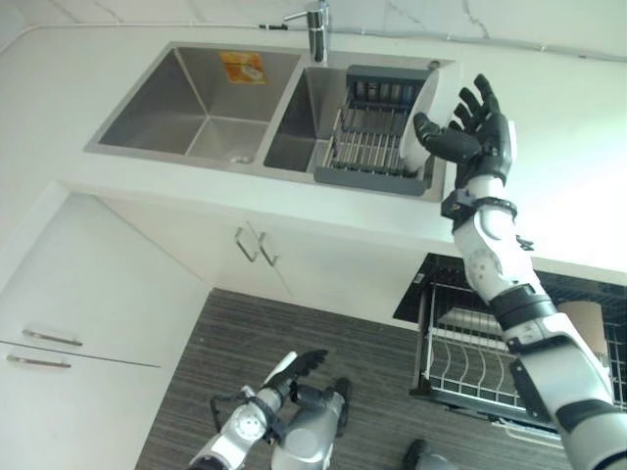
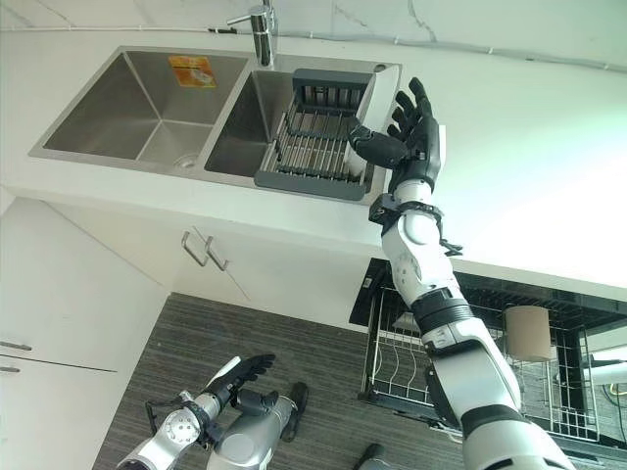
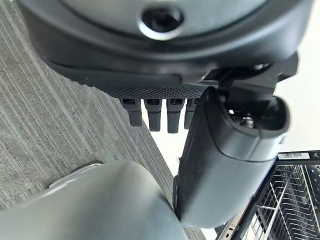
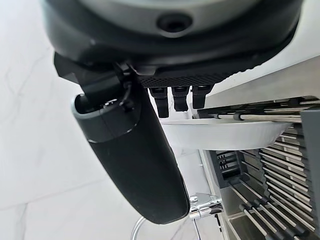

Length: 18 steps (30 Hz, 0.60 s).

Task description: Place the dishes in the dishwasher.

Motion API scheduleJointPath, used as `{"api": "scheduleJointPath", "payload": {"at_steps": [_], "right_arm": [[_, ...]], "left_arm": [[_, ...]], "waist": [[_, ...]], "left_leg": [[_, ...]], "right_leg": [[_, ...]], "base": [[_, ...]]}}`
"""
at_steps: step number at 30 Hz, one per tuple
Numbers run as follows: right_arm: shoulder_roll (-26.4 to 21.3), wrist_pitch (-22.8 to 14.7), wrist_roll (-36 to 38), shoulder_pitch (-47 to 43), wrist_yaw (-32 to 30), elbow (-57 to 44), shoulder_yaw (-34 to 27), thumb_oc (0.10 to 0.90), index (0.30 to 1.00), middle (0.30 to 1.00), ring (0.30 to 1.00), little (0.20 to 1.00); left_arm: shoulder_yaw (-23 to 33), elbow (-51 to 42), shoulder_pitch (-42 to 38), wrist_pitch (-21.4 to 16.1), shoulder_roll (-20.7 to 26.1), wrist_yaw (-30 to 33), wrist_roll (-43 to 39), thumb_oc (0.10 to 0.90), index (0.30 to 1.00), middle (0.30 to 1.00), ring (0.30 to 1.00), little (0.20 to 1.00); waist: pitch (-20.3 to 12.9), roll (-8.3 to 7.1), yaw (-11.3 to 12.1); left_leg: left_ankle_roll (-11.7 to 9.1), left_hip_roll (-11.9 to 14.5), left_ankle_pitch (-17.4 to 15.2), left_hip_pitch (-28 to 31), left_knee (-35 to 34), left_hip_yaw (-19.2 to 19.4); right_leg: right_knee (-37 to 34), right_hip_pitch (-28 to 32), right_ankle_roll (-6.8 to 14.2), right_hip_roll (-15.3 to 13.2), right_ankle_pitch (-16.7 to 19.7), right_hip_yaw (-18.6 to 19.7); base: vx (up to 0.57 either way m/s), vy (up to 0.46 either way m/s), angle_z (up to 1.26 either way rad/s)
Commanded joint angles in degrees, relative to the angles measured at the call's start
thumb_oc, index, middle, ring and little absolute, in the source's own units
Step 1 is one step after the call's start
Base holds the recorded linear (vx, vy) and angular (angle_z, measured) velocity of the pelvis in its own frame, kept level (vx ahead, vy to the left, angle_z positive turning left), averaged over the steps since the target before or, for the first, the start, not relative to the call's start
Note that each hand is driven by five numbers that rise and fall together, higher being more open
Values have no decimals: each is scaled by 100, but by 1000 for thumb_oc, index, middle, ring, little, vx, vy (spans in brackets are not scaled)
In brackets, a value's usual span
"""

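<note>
A white plate [image 1: 419,122] stands on edge at the right end of the dark dish rack [image 1: 367,147] in the right sink basin. My right hand [image 1: 477,132] is raised beside it, open, thumb reaching toward the plate and fingers spread. In the right wrist view the plate's rim [image 4: 220,132] lies just past the straight fingers [image 4: 175,100]; I cannot tell whether they touch it. The dishwasher's lower rack [image 1: 470,357] is pulled out under the counter at the lower right. My left hand [image 1: 299,367] hangs low over the floor, open and holding nothing.
The left sink basin [image 1: 196,98] has a yellow sticker on its back wall, and a tap [image 1: 318,29] stands behind. A beige cup [image 2: 529,333] sits in the dishwasher rack. Cabinet handles [image 1: 255,245] stick out below the sink. White counter [image 1: 568,147] extends right.
</note>
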Motion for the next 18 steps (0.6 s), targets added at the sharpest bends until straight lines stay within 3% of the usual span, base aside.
{"api": "scheduleJointPath", "payload": {"at_steps": [1,18], "right_arm": [[-383,-481,-2,-877,155,-144,-245,800,900,900,900,900],[-461,-563,16,-1144,340,385,-118,800,900,900,900,900]], "left_arm": [[-538,314,1005,170,738,105,563,800,900,900,900,900],[-656,221,971,128,745,192,393,800,900,900,900,900]], "waist": [[-191,-84,192],[66,13,231]], "left_leg": [[-233,199,-523,246,-337,-480],[-260,168,-440,118,-337,-552]], "right_leg": [[16,-373,192,-448,248,-92],[16,-457,178,-518,304,-124]], "base": [[0,0,0],[0,0,0]]}}
